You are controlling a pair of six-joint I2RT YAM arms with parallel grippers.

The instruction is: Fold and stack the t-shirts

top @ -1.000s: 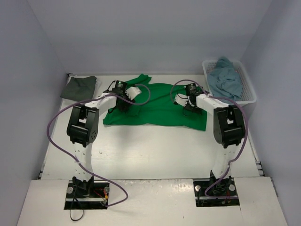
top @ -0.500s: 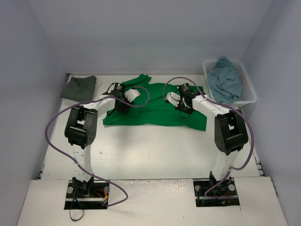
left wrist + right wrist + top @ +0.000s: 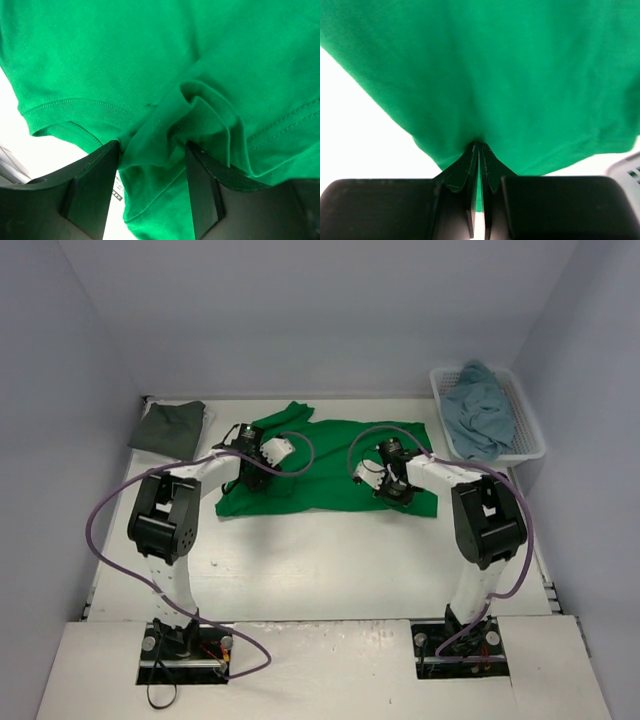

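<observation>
A green t-shirt (image 3: 335, 462) lies spread across the back middle of the table. My left gripper (image 3: 262, 454) is at its left side. In the left wrist view (image 3: 152, 150) its fingers stand partly closed with a bunched fold of the green fabric (image 3: 125, 60) lying loose between them. My right gripper (image 3: 386, 480) is at the shirt's front right edge. In the right wrist view (image 3: 478, 145) it is shut tight on the green hem (image 3: 495, 60), which hangs lifted off the white table.
A white basket (image 3: 532, 418) at the back right holds a crumpled blue-grey shirt (image 3: 478, 412). A folded dark grey shirt (image 3: 168, 427) lies at the back left corner. Walls close in the left, back and right sides.
Both grippers have moved toward the front of the table, dragging the green shirt with them. The shirt's left part has bunched and its front edge sits nearer.
</observation>
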